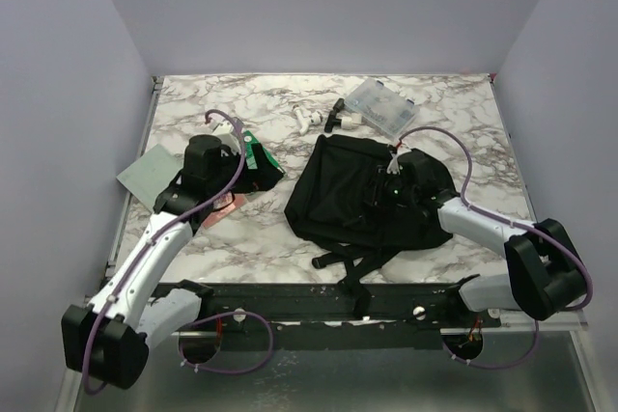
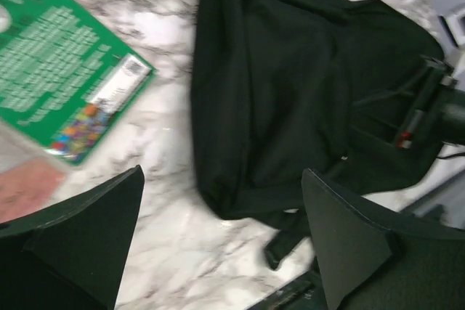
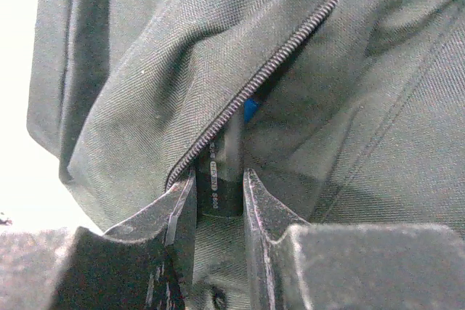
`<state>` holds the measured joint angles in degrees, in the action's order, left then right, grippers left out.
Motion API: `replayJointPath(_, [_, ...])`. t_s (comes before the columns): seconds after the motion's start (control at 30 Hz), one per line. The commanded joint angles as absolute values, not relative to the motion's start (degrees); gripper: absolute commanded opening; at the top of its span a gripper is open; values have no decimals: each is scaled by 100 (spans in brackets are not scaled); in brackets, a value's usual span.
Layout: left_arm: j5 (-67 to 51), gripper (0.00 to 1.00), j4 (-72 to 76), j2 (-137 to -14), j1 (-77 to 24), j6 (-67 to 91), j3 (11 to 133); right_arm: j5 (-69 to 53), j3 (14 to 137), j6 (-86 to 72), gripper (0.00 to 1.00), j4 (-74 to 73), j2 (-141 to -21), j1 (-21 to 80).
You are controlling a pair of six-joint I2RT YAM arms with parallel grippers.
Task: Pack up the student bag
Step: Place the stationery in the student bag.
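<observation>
The black student bag [image 1: 338, 195] lies flat in the middle of the table, straps toward the near edge; it also shows in the left wrist view [image 2: 290, 85]. My right gripper [image 3: 219, 179] rests on its right part [image 1: 394, 188] and is shut on a dark pen [image 3: 231, 152] with white lettering. The pen points into the open zip slit [image 3: 240, 103] of the bag [image 3: 145, 85]; a blue bit shows inside the slit. My left gripper [image 2: 221, 176] is open and empty above the marble, left of the bag [image 1: 232, 188].
A green printed book [image 2: 62, 78] lies left of the bag [image 1: 259, 156], with a pink item [image 2: 25, 186] beside it. A clear plastic compartment box [image 1: 381, 106], a white item [image 1: 307, 121] and a small black item [image 1: 333, 115] lie at the back. A grey-green sheet [image 1: 150, 173] overhangs the left edge.
</observation>
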<state>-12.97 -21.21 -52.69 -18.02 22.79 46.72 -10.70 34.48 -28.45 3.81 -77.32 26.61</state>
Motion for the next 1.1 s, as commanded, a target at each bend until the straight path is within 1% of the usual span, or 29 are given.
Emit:
replayJointPath(0.0, [-2798, 90, -1128, -5977, -2014, 3591, 4415, -1332, 3830, -2790, 17, 596, -7853, 2646])
replayJointPath(0.07, [-2536, 88, -696, -6232, -2244, 3907, 4200, -1511, 3916, -2952, 17, 585, -7981, 2641])
replayJointPath(0.17, [-2125, 86, -334, -6690, -2680, 4156, 4062, -1724, 3687, -3554, 18, 1171, -8048, 2636])
replayJointPath(0.3, [-1926, 79, 88, -7191, -2987, 4495, 3837, -2093, 3306, -4616, 20, 2055, -8240, 2593])
replayJointPath(0.33, [-1948, 77, 225, -7235, -3011, 4591, 3751, -2185, 3247, -4793, 23, 2255, -8343, 2588])
replayJointPath(0.4, [-1930, 74, 327, -7262, -3089, 4665, 3646, -2518, 3312, -5014, 24, 2268, -8590, 2528])
replayJointPath(0.5, [-1835, 73, 371, -7226, -3168, 4714, 3514, -2915, 3455, -5001, 35, 2123, -8914, 2505])
replayJointPath(0.57, [-1855, 73, 393, -7167, -3188, 4786, 3436, -2982, 3811, -4632, 39, 1317, -9050, 2496])
replayJointPath(0.7, [-1753, 73, 444, -6990, -3250, 4847, 3274, -2401, 4129, -4020, 63, -42, -8711, 2496])
replayJointPath(0.77, [-1819, 73, 440, -6925, -3264, 4915, 3228, -2054, 4273, -3747, 70, -713, -8475, 2488])
replayJointPath(0.87, [-1765, 73, 468, -6816, -3352, 4936, 3197, -1703, 4406, -3512, 74, -1400, -8174, 2495])
replayJointPath(1.0, [-1866, 73, 466, -6757, -3472, 5024, 3224, -1160, 4499, -3446, 75, -2009, -7849, 2496])
replayJointPath(1.07, [-1794, 73, 467, -6717, -3611, 5002, 3252, -697, 4495, -3562, 72, -2018, -7725, 2496])
